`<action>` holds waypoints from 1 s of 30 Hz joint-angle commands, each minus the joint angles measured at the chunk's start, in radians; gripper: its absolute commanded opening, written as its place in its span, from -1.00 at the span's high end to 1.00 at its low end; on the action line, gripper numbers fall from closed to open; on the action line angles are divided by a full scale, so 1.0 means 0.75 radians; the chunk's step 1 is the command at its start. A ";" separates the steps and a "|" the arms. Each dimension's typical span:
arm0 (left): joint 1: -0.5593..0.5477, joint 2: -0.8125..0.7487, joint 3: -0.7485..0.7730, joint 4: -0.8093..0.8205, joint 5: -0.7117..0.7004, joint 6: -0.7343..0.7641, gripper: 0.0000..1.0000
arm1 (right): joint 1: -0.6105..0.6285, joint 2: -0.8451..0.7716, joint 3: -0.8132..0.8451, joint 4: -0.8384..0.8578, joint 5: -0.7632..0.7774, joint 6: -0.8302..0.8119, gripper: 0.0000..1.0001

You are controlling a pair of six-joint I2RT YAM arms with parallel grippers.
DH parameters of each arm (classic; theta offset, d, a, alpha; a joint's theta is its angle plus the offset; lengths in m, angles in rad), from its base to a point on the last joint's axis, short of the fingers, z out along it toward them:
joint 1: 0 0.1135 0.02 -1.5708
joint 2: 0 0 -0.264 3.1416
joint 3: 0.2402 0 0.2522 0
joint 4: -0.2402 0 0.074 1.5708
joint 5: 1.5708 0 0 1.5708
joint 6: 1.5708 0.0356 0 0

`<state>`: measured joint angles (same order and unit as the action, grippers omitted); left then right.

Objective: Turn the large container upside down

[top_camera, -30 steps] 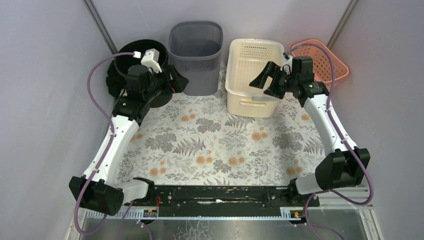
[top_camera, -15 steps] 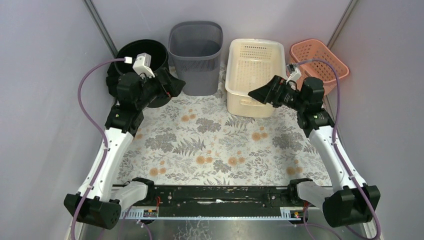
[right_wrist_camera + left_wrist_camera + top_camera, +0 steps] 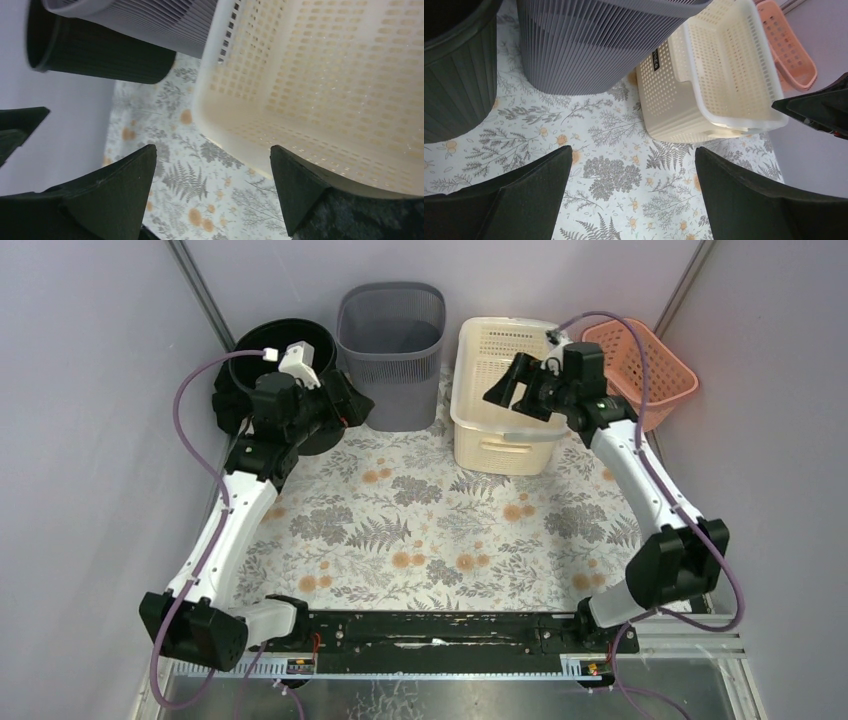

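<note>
Big cream plastic basket with holes (image 3: 497,447): right way up, on the far side of the flowery table cloth (image 3: 420,530), between the tall grey ribbed bin (image 3: 391,350) on its left and the small pink plastic basket (image 3: 655,365) on its right. Right gripper (image 3: 508,388): over the cream basket's near left part, fingers spread wide, holding nothing. Left gripper (image 3: 352,400): also wide open and empty, by the round black bucket (image 3: 255,350) at the far left.
</note>
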<state>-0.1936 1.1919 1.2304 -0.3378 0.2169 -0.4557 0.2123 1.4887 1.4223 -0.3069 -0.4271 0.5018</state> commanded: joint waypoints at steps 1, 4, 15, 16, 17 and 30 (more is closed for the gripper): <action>0.011 0.034 0.049 -0.022 -0.017 0.012 -1.00 | 0.122 0.089 0.167 -0.142 0.301 -0.118 -0.81; 0.010 0.040 0.045 -0.032 -0.012 0.016 -1.00 | 0.227 0.167 0.261 -0.190 0.457 -0.158 -0.79; 0.009 0.008 -0.008 -0.030 0.010 0.007 -1.00 | 0.320 0.429 0.461 -0.188 0.765 -0.127 -0.41; 0.008 0.006 -0.007 -0.030 0.016 0.005 -1.00 | 0.319 0.449 0.489 -0.176 0.804 -0.130 -0.40; 0.009 0.006 -0.007 -0.031 0.019 0.002 -1.00 | 0.320 0.468 0.524 -0.174 0.856 -0.139 -0.39; 0.009 -0.032 -0.032 -0.048 0.072 0.031 -1.00 | -0.044 0.585 0.787 -0.326 0.916 -0.298 -0.29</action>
<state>-0.1936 1.1900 1.2251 -0.3779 0.2352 -0.4538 0.2920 1.9285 1.9678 -0.4942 0.2523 0.3153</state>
